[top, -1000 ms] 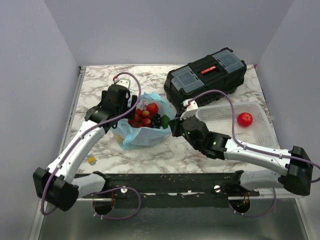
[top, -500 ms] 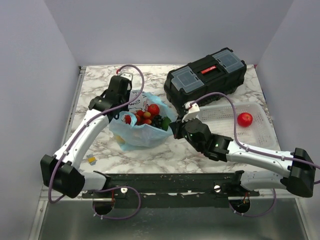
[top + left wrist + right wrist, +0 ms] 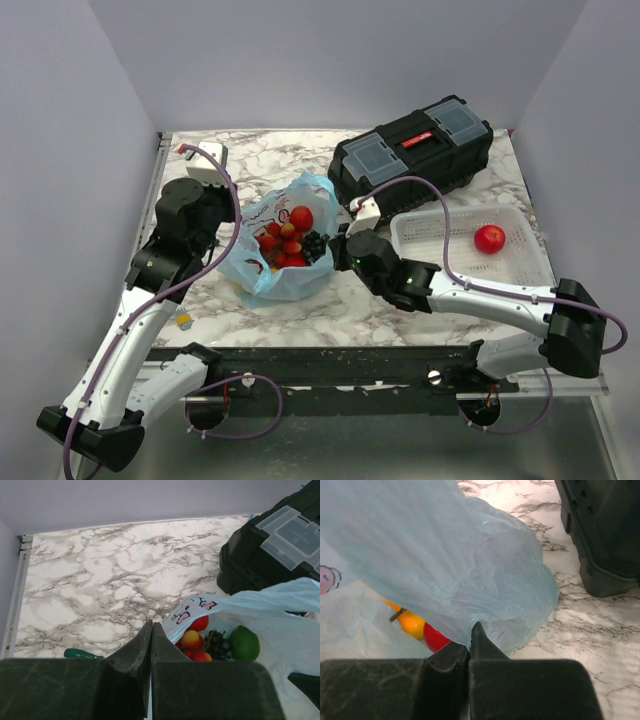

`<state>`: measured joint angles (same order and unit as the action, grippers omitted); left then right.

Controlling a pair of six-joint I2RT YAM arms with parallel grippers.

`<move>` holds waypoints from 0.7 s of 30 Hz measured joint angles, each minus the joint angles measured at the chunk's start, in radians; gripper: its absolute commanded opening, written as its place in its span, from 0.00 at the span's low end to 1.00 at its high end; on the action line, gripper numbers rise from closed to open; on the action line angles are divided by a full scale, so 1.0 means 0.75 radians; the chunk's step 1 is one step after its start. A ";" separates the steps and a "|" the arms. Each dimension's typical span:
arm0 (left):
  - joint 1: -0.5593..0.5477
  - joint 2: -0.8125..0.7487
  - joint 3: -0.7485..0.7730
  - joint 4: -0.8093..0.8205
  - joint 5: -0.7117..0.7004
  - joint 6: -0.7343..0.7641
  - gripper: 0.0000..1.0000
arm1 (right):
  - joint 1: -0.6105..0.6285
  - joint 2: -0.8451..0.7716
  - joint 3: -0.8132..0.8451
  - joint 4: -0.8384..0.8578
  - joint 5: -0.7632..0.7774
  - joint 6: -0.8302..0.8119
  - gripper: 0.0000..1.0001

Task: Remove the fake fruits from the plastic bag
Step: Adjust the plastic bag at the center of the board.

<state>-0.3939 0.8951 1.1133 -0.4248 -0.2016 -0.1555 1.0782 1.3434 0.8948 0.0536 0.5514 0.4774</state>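
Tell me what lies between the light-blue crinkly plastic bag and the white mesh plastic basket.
The right end effector and its wrist, shut on the bag's right edge; otherwise only marble tabletop before the basket. Top external view shows it.

plastic bag (image 3: 262,282) open | fake fruits (image 3: 289,240) inside | right claw (image 3: 338,250) at bag edge

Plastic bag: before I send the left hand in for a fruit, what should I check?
1. Mouth open: ok; the plastic bag gapes upward, fake fruits showing.
2. Rim held: ok; the right hand looks shut on it.
3. Picker open: not ok; the left hand is shut, empty.
4. Picker over the mouth: not ok; it stops short of the rim.
5. Drop spot free: ok; the basket holds one red fruit.
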 measured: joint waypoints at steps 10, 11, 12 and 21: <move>0.000 -0.001 -0.008 -0.020 0.059 -0.025 0.65 | -0.001 -0.033 0.003 -0.037 0.094 0.005 0.02; 0.000 0.011 0.002 -0.043 0.055 -0.042 0.73 | -0.001 -0.049 -0.008 -0.040 0.093 0.006 0.02; 0.000 0.030 0.005 -0.064 0.042 -0.060 0.86 | -0.001 -0.062 -0.017 -0.040 0.092 0.007 0.02; 0.000 -0.034 -0.194 -0.139 0.020 -0.194 0.99 | -0.004 -0.088 -0.042 -0.040 0.073 0.016 0.02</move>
<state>-0.3939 0.8696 0.9680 -0.5289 -0.1867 -0.3012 1.0752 1.2774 0.8635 0.0235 0.6064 0.4892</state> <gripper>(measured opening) 0.986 0.023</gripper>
